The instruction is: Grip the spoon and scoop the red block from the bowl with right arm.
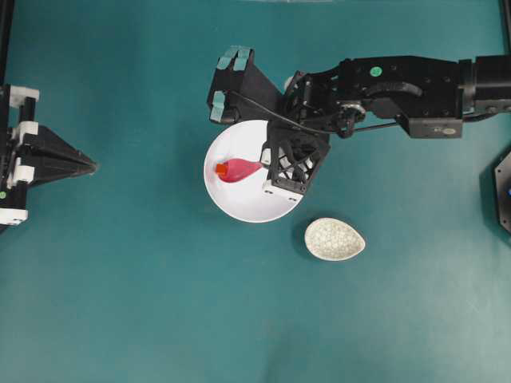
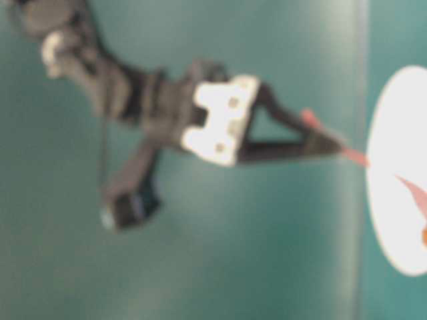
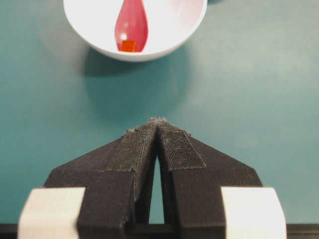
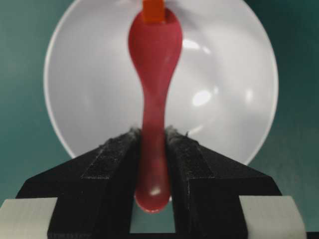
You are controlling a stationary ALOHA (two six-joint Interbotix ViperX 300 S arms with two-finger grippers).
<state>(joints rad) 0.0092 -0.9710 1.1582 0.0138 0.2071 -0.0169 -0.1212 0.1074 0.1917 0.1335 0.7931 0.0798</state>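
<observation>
Two pincers are catalogued on a teal bench (image 1: 120,303). Right pincer (image 4: 154,142): clamped on the handle of the spoon (image 4: 153,99), one pad on each side, the handle's rounded end poking out behind the pads; the grip sits far back on the handle, presumably so the oval scoop can reach across the dish while the arm stays outside it. Spoon: glossy pink-red, scoop lying inside the bowl (image 1: 239,199) and pointing left in the overhead view, held at a slant, scoop end down. Red block (image 1: 220,169): tiny orange-red cube at the tip of the scoop, touching it; whether it rests in the scoop or only against its front edge on the bowl's floor cannot be told. Bowl: plain white, round, middle of the bench, the right arm (image 1: 399,88) reaching to it from the right. Left pincer (image 3: 158,130): pads pressed together at the tips, nothing between them, parked at the left edge well apart from the bowl and pointing toward it, likely idle since the job belongs to the other arm. Small speckled dish (image 1: 334,238): oval, grey-white, near and right of the bowl, not touching it, contents none visible. Judged stage: scoop in progress, lift not yet made.
</observation>
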